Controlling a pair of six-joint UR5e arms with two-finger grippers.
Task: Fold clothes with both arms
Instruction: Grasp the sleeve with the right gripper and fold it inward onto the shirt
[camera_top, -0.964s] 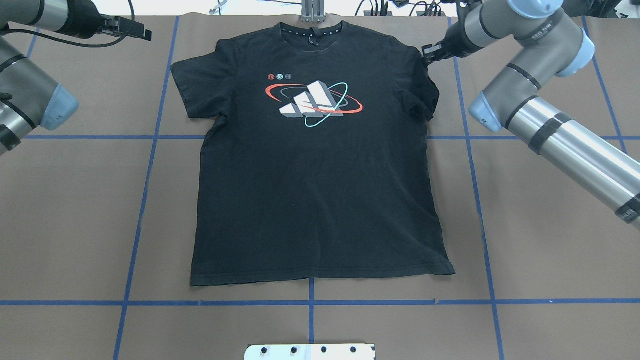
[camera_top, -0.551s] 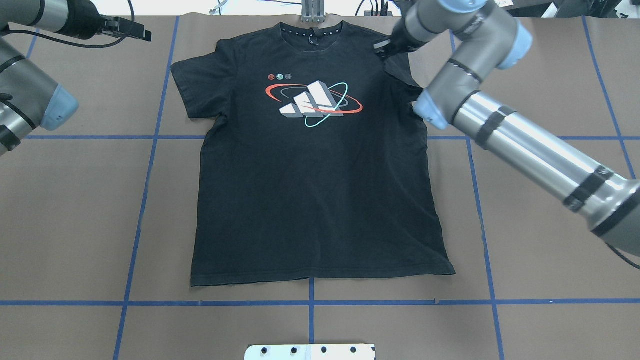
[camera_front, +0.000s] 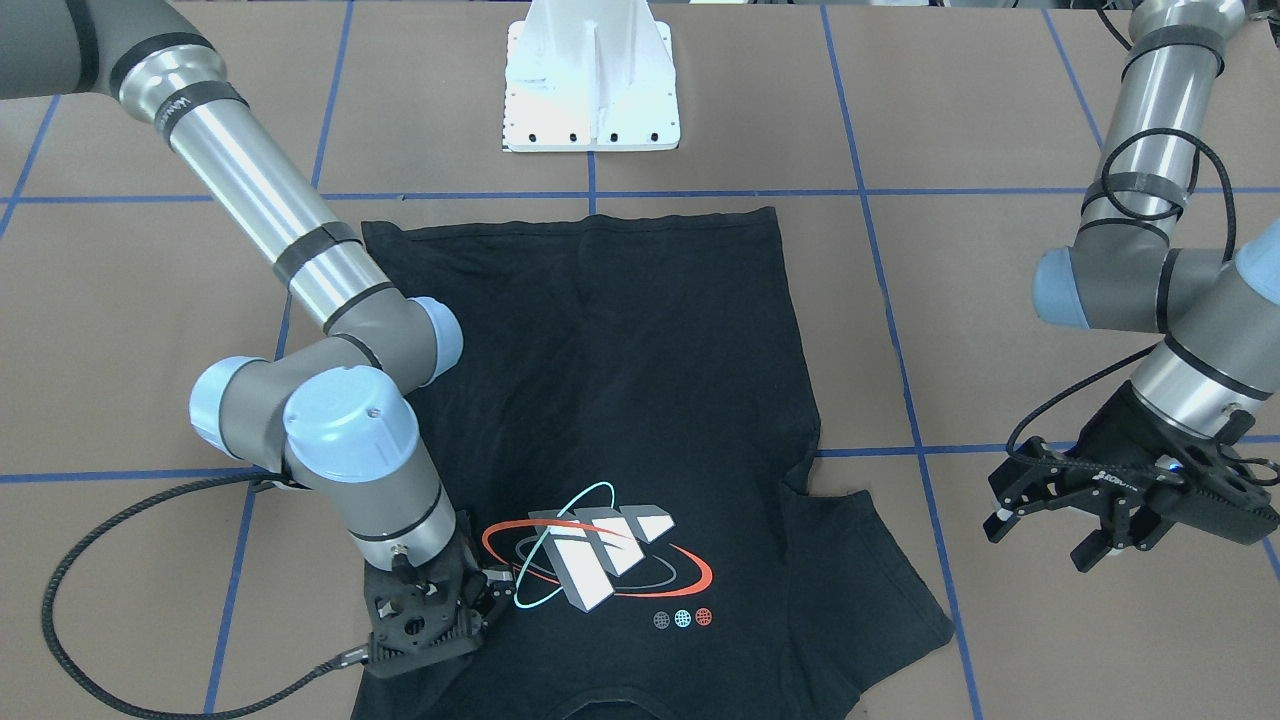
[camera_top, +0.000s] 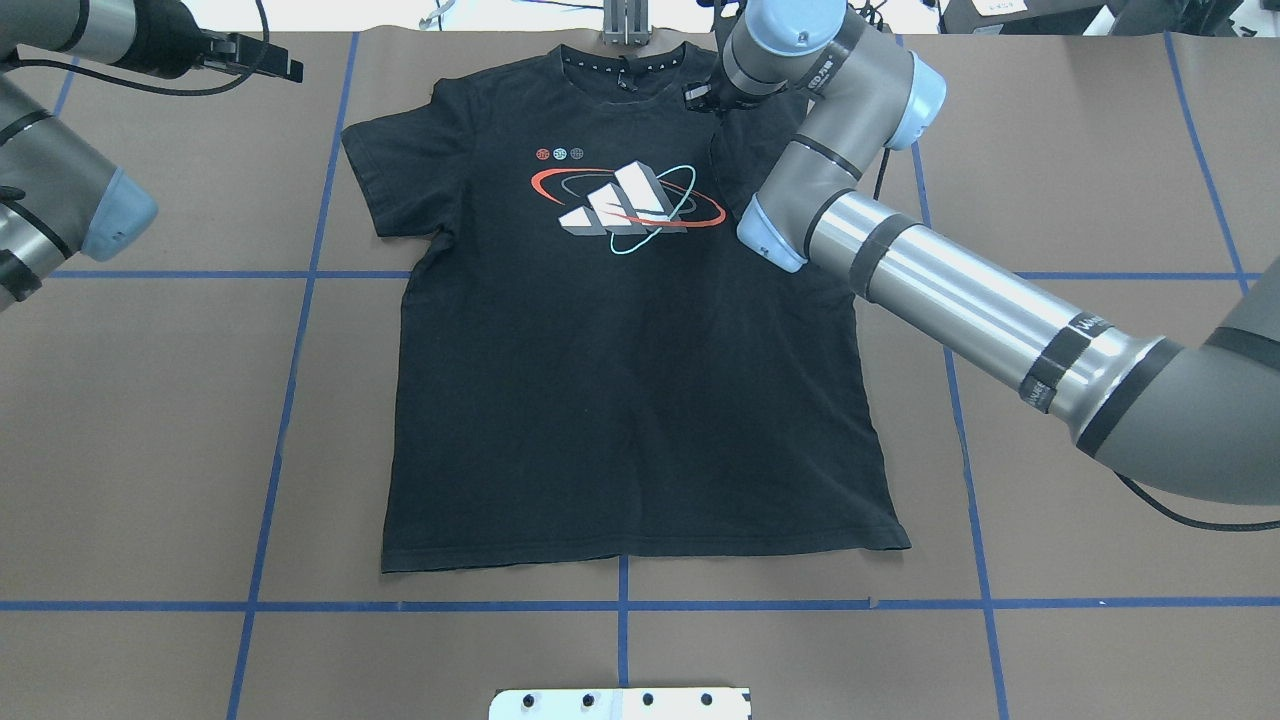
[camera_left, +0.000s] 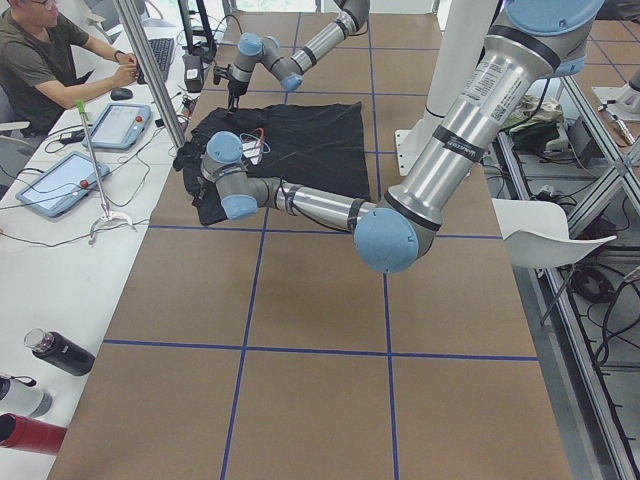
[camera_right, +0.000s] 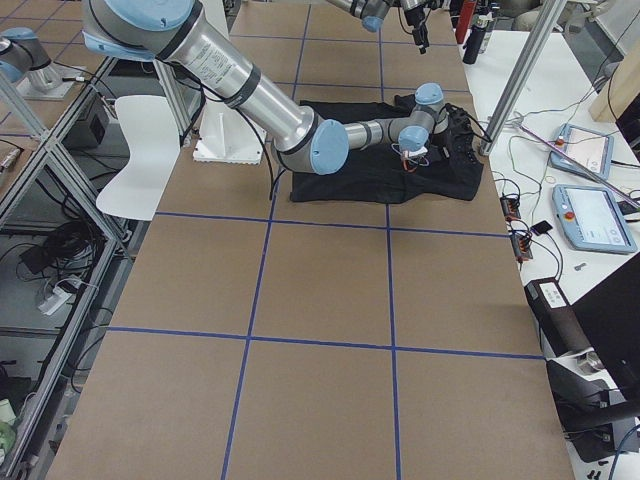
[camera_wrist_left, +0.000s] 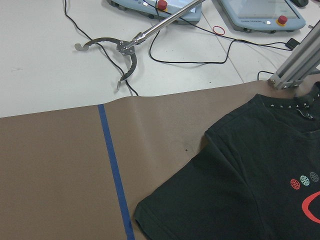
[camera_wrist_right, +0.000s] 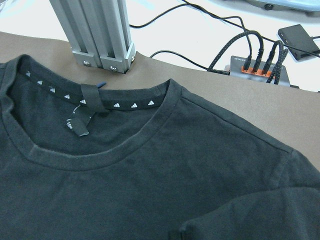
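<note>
Flat, print up, for folding: black short-sleeved printed T-shirt. Clamped on its sleeve, drawn inward: right black gripper. Splayed empty, parked aside: left black gripper.

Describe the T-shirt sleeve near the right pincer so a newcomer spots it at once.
Find the black T-shirt spread on the brown table, then go to its collar end. The sleeve sits on the robot's right, at the right pincer. Unlike the other sleeve, which lies flat and spread outward, this one is folded inward over the chest beside the print.
</note>
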